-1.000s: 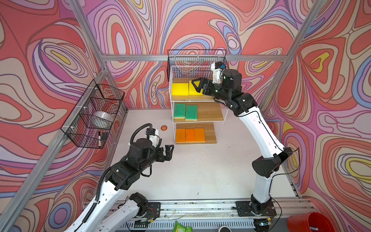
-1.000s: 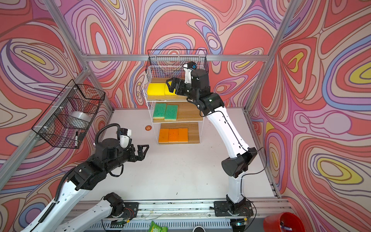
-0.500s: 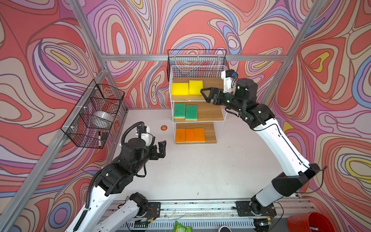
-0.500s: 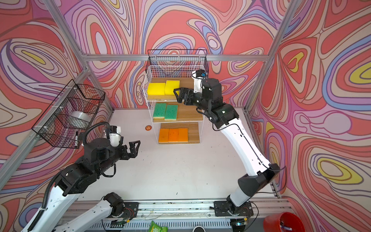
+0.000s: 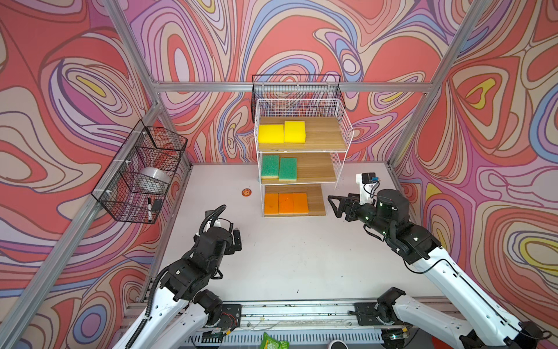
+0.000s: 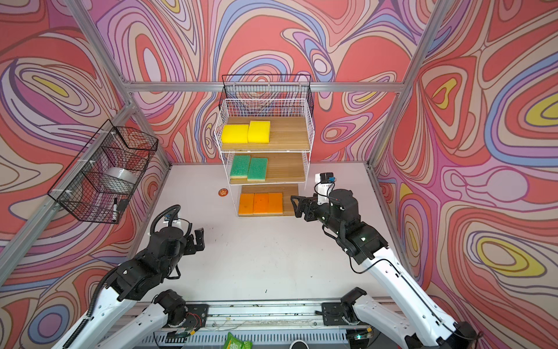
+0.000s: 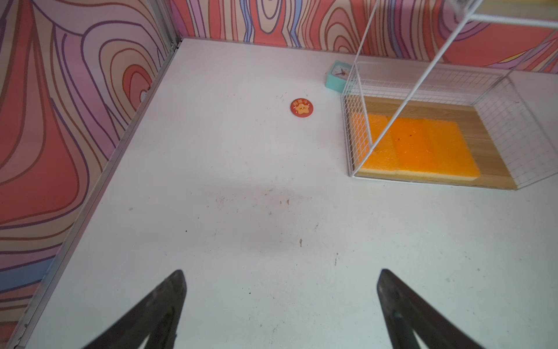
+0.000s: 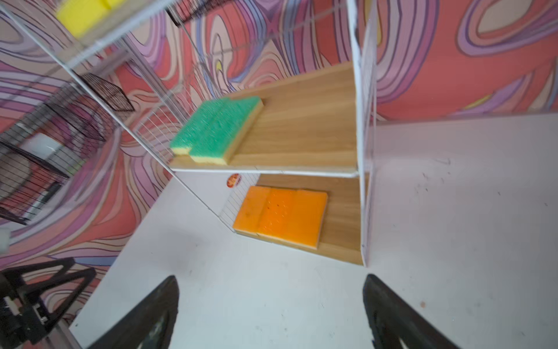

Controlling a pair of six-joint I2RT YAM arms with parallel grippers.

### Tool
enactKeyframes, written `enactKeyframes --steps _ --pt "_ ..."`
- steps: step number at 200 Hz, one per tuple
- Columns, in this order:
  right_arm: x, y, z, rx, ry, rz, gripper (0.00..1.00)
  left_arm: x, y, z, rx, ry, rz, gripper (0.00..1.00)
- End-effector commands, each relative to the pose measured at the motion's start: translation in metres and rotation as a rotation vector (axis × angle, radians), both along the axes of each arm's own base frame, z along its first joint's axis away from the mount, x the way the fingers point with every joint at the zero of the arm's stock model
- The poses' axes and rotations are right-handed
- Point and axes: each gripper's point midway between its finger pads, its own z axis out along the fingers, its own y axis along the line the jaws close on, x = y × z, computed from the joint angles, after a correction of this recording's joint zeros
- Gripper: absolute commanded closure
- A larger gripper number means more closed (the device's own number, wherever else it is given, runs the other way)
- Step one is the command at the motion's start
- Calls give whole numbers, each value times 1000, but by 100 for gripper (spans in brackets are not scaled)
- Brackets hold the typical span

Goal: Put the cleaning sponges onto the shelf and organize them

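Showed the shelf point(image 5: 324, 134) with yellow sponges point(image 5: 282, 132) on top board, green sponges point(image 5: 279, 167) mid, orange sponges point(image 5: 286, 203) lowest, all hugging left edges. Offered wide bare counter point(image 5: 302, 256) in front. Held left jaws and right jaws released, empty. Revealed teal clock point(image 7: 336, 75) in left wrist view alone.

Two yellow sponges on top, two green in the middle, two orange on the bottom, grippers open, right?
No: the bottom board holds three orange sponges, side by side, clearest in the right wrist view. The rest is right.
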Motion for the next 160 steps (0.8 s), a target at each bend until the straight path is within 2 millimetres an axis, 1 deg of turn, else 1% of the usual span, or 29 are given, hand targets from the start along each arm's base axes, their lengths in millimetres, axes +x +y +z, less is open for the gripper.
enactKeyframes --steps 1,19,23,28,34,37,49,52,70,87,100,109,121,132,155,157,160 --pt "13 -32 -31 -75 10 -149 2 24 10 4 26 -119 100 0" --pt "25 -68 -60 -127 36 -284 1 39 18 -8 -2 -107 139 0" --pt "27 -74 -65 -128 39 -304 2 43 21 -10 -15 -107 145 0" --pt "31 -87 -71 -125 46 -347 2 49 24 -13 -29 -107 153 0" --pt "35 -100 -77 -108 55 -389 2 54 29 -22 -45 -84 165 0" --pt "37 -106 -81 -102 61 -408 2 59 31 -22 -60 -95 168 0" --pt "44 -126 -95 -76 83 -471 2 70 48 -35 -84 -52 216 0" --pt "47 -130 -95 -71 78 -487 2 73 50 -38 -91 -39 218 0" --pt "55 -153 -114 -100 73 -574 2 87 68 -58 -83 44 238 0" --pt "60 -171 -123 -153 25 -650 2 101 75 -73 -41 106 213 0" --pt "60 -186 -127 -171 -14 -729 2 114 71 -83 -16 117 157 0" --pt "62 -191 -124 -189 -49 -753 2 120 70 -90 -8 115 141 0" --pt "65 -199 -122 -239 -77 -781 2 128 72 -92 12 83 139 0" --pt "69 -205 -121 -297 -95 -803 2 134 74 -89 34 40 139 0" --pt "73 -218 -129 -375 -115 -848 1 150 72 -76 58 -85 106 0" --pt "73 -219 -129 -378 -121 -852 2 146 72 -85 61 -71 99 0" --pt "73 -219 -131 -384 -126 -854 2 145 71 -87 66 -77 93 0"
